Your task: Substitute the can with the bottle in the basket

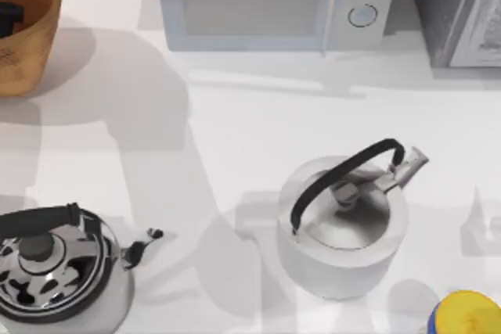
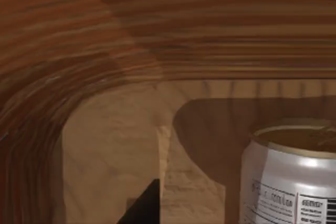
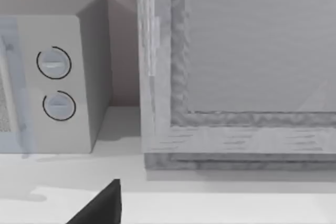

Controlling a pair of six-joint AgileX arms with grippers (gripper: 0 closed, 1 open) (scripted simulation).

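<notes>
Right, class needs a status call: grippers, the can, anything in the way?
Left gripper down inside basket, fingers unclear. Can upright on basket floor beside it. Right gripper faces microwave. Nothing blocking.

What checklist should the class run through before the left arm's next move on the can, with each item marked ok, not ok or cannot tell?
1. Can is inside the basket: ok, it stands upright on the basket floor in the left wrist view.
2. Left gripper is down in the basket near the can: ok, a dark fingertip shows beside it.
3. Fingers around the can: cannot tell.
4. Can is touched or gripped: cannot tell.
5. Replacement object ready: cannot tell; a yellow-topped blue object sits at the table's near right edge, cut off.
6. Right gripper out of the way: ok, it faces the microwave.
</notes>
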